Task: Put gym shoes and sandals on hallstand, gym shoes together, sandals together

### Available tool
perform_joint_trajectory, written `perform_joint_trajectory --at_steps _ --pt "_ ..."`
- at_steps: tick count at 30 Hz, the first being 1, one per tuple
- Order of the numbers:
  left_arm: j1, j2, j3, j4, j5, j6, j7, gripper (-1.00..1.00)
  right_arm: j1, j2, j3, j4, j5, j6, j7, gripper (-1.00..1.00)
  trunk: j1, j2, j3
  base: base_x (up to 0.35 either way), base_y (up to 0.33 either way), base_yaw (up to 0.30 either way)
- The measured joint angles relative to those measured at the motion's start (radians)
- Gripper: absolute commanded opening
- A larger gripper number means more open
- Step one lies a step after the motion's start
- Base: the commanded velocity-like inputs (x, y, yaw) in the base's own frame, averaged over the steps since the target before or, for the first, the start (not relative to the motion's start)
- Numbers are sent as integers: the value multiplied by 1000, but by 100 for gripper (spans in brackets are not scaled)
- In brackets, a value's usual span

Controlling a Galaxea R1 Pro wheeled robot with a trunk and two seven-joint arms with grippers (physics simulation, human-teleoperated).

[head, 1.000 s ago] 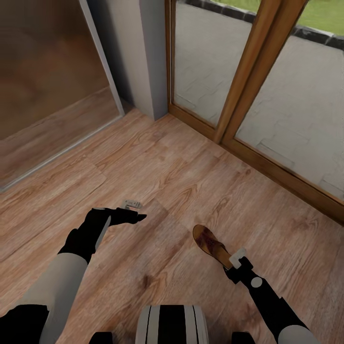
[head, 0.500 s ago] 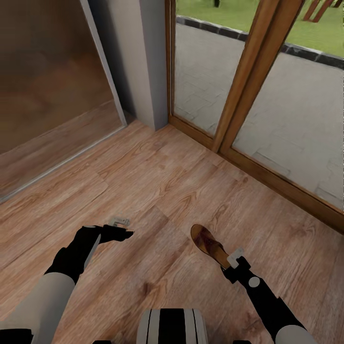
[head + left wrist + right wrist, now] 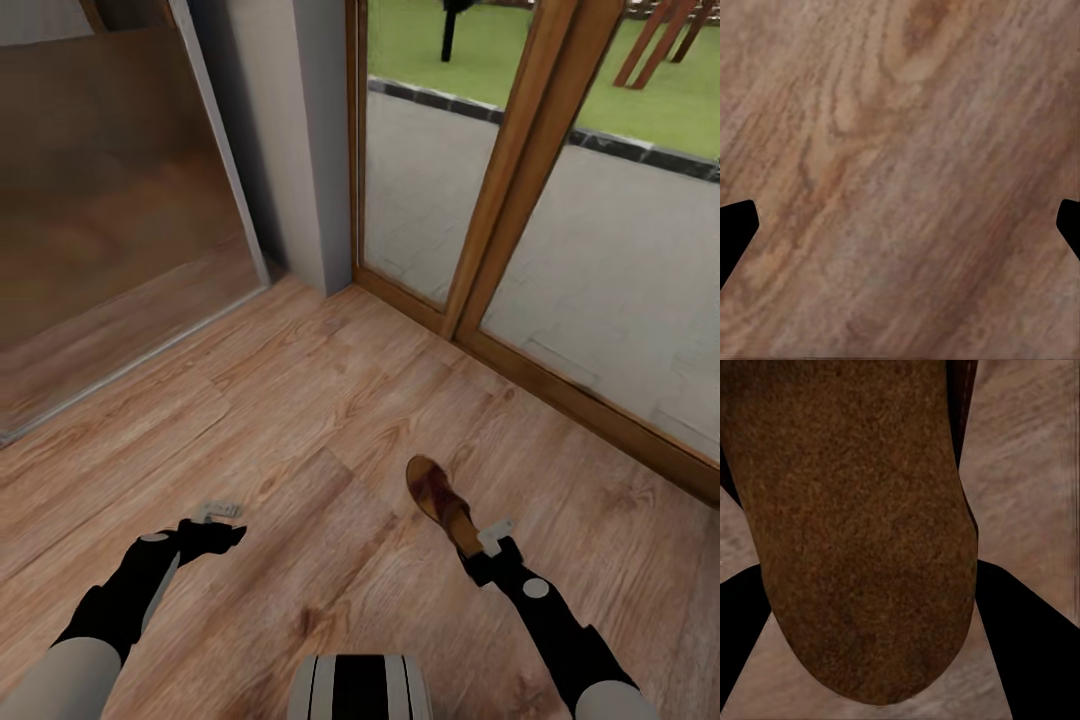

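Corridor floor (image 3: 330, 400) of wood-grain planks spread out ahead, meeting a glazed door with a timber frame (image 3: 500, 170) and a grey wall corner (image 3: 300, 130). One sandal (image 3: 440, 503) was held at its heel end by the right gripper (image 3: 487, 548), toe pointing away toward the door; in the right wrist view its brown sole (image 3: 862, 525) sat between the two dark fingers, so the jaws looked closed on it. The left gripper (image 3: 215, 512) hung low over bare planks, its fingertips (image 3: 735, 225) spread wide at the edges of the left wrist view, open and empty. With no hallstand in sight, the step seemed to be carrying. Doing it well probably meant keeping the sandal level, turning the base slowly, and holding the grip firm.
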Motion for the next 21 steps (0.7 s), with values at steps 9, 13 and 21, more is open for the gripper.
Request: perform_joint_trajectory --at_steps 9,13,21 --pt "32 -1 17 207 1 -225 105 100 3 0 0 5 -52 -21 -1 -100 -4 2 49 0 0 0" --pt "37 -11 17 373 9 -389 199 100 18 -2 1 9 -107 -66 -2 -100 -6 3 70 0 0 -1" --pt "38 -15 19 608 80 -609 228 100 96 -1 1 19 -137 -117 -28 -100 -9 5 114 0 0 -44"
